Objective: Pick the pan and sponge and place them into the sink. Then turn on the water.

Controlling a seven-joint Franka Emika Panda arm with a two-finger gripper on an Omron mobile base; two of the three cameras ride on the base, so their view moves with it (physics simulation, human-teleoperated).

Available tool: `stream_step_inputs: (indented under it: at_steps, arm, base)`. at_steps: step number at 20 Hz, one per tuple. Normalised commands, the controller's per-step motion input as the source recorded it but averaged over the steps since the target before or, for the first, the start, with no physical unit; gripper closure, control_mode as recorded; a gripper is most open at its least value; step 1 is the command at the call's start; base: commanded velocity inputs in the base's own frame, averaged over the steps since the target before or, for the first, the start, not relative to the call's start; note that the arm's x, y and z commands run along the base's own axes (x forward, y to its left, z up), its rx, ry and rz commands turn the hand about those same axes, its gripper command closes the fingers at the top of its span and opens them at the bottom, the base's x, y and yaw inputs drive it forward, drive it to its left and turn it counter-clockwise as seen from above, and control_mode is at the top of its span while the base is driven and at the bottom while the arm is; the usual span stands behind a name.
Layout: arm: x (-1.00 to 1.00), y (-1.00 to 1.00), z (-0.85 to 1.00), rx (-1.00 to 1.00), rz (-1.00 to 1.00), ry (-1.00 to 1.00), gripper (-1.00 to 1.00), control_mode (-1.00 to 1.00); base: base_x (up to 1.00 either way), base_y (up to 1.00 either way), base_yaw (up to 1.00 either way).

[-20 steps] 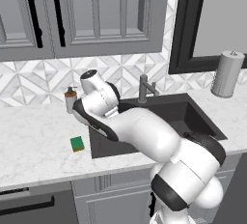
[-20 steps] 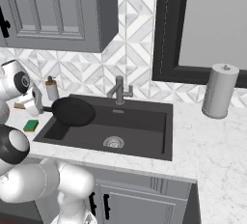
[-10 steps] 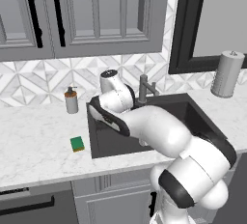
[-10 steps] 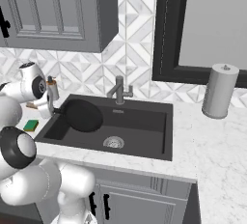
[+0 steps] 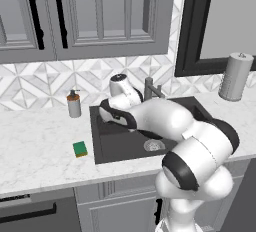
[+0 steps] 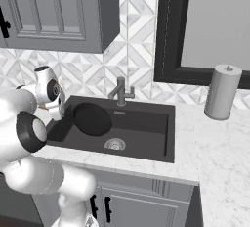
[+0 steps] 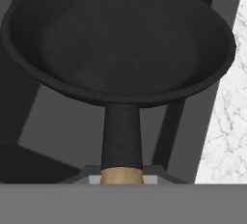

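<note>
Pan (image 6: 92,119) hangs by its handle in your tool, clamped tight, over the left of the sink (image 6: 146,138), sponge (image 5: 80,149) waiting on the tabletop (image 5: 40,151); release too high and it could clatter or tip.

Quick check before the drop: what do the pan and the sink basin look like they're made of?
Pan: matte black body, probably coated metal, no shine; its handle turns light brown like wood past a black neck. Sink: flat dark grey walls, could be composite or painted metal; the round drain looks like bare metal.
</note>
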Motion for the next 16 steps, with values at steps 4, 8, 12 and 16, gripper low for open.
stream_step_inputs:
  at_steps: [4,8,12,16]
  arm:
    - [0.16,-0.26,-0.19,0.00,-0.07,0.03,1.00,-1.00]
    - [0.17,-0.19,-0.29,0.00,-0.06,0.01,1.00,-1.00]
    - [0.11,-0.20,-0.37,0.00,-0.06,0.00,1.00,-1.00]
    - [0.12,-0.28,-0.25,0.00,-0.06,0.00,1.00,-1.00]
  base:
    - [0.00,0.00,0.00]
    - [0.00,0.00,0.00]
    - [0.00,0.00,0.00]
    - [0.00,0.00,0.00]
